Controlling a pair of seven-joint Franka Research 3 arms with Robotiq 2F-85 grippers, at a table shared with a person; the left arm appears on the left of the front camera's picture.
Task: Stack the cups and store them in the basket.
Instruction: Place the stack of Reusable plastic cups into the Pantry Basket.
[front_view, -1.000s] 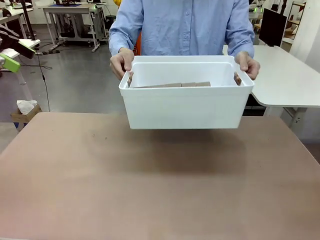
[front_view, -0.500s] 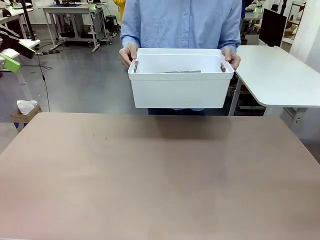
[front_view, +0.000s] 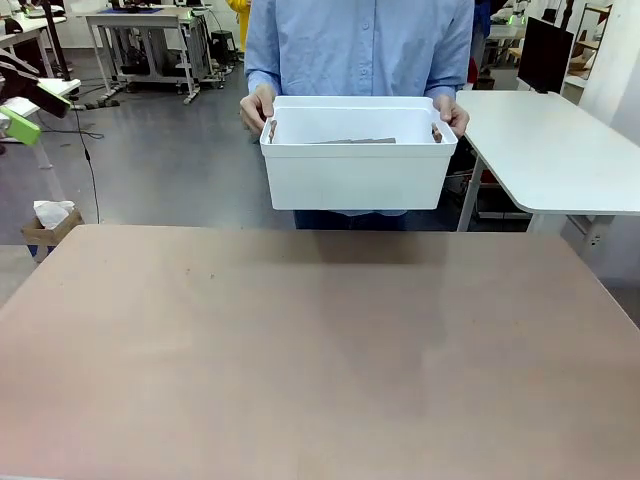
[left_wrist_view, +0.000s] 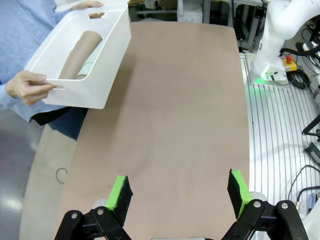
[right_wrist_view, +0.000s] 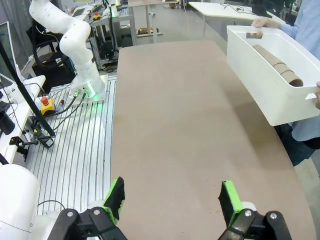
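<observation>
Person at the far side holds the large white rectangular plastic basket (front_view: 355, 175) clear of the brown matte surface (front_view: 320, 350), one hand (front_view: 257, 108) at each short end, fingers hooked through the cut-out handle slots, which keeps the load level and the open top facing up. In the left wrist view the basket (left_wrist_view: 95, 75) shows a stack of tan-brown tapered cups (left_wrist_view: 80, 52) lying on its side along the bottom, with a sliver of pale mint green beside it; the right wrist view shows the same nested tan stack (right_wrist_view: 275, 62) lying lengthwise. Lying flat, the stack sits below the rim, likely why it was laid down rather than stood up. How many cups are nested I cannot count from these views. Left gripper (left_wrist_view: 180, 192) hangs back on the robot's side above the bare surface, green pads set wide apart, nothing between them. Right gripper (right_wrist_view: 172, 200) does likewise, jaws spread, holding nothing, well apart from the basket (right_wrist_view: 265, 75). Both arms parked out of the person's way, judging by their distance from the basket. My reading: stacking and storing look finished, with the cups inside and the basket in the person's hands off the surface.
</observation>
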